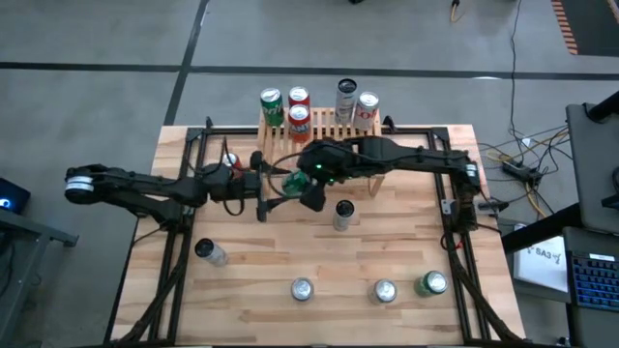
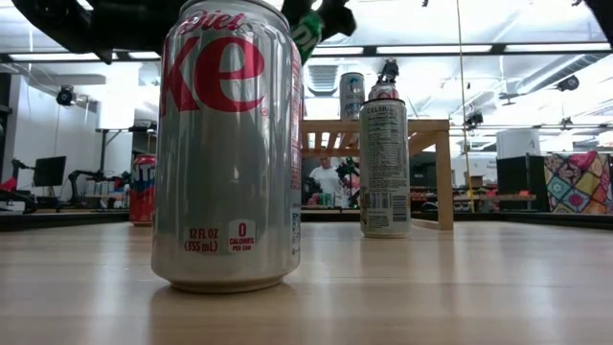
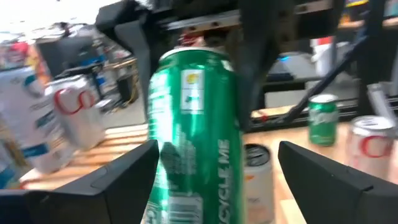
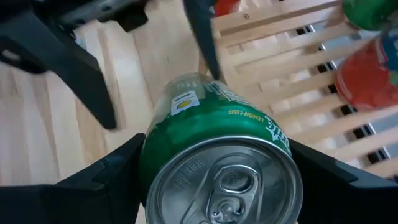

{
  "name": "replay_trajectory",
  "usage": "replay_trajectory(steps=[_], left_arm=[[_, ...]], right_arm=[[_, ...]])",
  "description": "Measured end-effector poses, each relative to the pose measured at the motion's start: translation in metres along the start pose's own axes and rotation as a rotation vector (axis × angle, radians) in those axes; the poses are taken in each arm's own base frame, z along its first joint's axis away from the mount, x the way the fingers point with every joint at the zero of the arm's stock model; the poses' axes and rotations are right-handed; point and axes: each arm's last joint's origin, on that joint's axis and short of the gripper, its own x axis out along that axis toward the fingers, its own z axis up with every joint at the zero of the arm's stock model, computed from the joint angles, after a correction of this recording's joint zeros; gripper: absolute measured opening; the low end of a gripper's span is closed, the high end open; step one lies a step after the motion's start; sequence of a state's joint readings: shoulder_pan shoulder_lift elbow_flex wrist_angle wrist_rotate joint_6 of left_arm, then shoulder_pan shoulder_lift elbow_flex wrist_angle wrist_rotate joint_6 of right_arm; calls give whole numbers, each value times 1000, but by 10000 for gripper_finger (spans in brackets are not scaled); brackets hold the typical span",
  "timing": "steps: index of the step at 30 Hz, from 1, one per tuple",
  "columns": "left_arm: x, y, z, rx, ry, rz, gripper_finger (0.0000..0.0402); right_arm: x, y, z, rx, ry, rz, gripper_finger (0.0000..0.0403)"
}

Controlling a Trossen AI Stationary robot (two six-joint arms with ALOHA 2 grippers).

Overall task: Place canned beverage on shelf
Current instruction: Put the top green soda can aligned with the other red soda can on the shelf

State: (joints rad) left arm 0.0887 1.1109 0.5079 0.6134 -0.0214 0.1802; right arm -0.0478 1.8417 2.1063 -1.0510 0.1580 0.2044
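A green can (image 4: 217, 143) hangs in the air in front of the shelf, with my right gripper (image 4: 217, 155) shut on it. My left gripper (image 3: 217, 149) is open. Its fingers (image 3: 118, 174) stand on either side of the same can (image 3: 193, 130), with a gap on each side. In the high view both grippers meet at the table's middle (image 1: 290, 184). The light-wood slatted shelf (image 1: 324, 126) stands at the far edge. Several cans stand upright on its slats. My right gripper pinches the green can's side wall (image 4: 152, 155) near its top end between its two fingers. The fingers come slanting down from the table's right. The can's lid with the pull tab faces the wrist. The can is lifted clear of the table, clearly tilted.
A tall silver can (image 1: 341, 215) stands just near of the grippers and a red can (image 1: 232, 162) by the left arm. A can (image 1: 210, 252) stands at the near left. Three cans (image 1: 384, 290) stand along the near edge. A black frame (image 1: 450, 208) rims the table.
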Motion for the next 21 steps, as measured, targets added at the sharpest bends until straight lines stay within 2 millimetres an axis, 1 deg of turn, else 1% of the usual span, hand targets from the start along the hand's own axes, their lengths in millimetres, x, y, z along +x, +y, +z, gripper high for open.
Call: replay_trajectory(steps=[3, 5, 13, 18, 21], left_arm=[[2, 2, -4, 2, 36, 91, 310], [3, 2, -6, 4, 49, 112, 309], [6, 1, -13, 16, 99, 103, 306], [6, 0, -15, 2, 112, 98, 300], [6, 0, -15, -30, 108, 97, 305]], right_arm=[[8, 3, 7, -12, -13, 0, 291], [12, 4, 11, -18, -18, -7, 291], [27, 7, 16, -47, 18, -21, 291], [30, 7, 16, -46, 20, -49, 291], [30, 7, 16, -41, 17, -47, 290]])
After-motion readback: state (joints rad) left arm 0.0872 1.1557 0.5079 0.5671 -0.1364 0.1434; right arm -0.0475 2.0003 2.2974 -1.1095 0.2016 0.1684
